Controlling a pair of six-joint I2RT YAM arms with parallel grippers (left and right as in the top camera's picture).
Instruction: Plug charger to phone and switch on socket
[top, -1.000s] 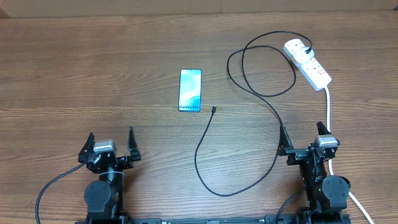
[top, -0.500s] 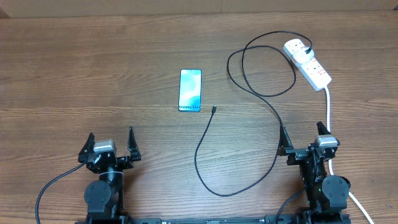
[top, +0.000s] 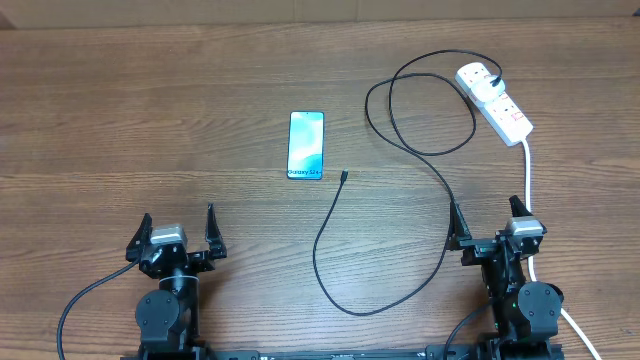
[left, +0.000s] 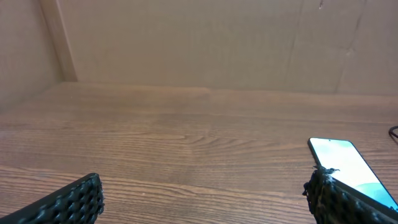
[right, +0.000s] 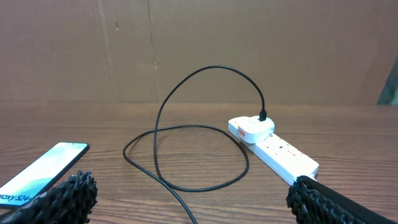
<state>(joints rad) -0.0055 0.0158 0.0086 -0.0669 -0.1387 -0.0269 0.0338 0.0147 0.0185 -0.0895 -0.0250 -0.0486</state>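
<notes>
**Both arms parked, nothing plugged into the phone**

So there's a big wooden table (top: 150, 100) with both arms sitting at the near edge. The left gripper (top: 178, 222) has its jaws spread wide with nothing between them, and it's the same with the right gripper (top: 486, 212): wide apart and empty. Neither is touching anything.

The charger (top: 330, 215) is a long thin black cable. It loops around on the right half of the table and then swings down in a big curve in the middle. One end runs into a white adapter (top: 478, 73) seated in the socket (top: 505, 110), the white power strip at the far right. The strip's thick white lead (top: 528, 175) trails back past the right arm.

The phone (top: 306, 145) lies flat, screen up and lit blue, left of centre and well ahead of the left arm. The cable's little connector tip (top: 343, 177) sits loose on the wood just beside the phone's near right corner, not touching it.
</notes>
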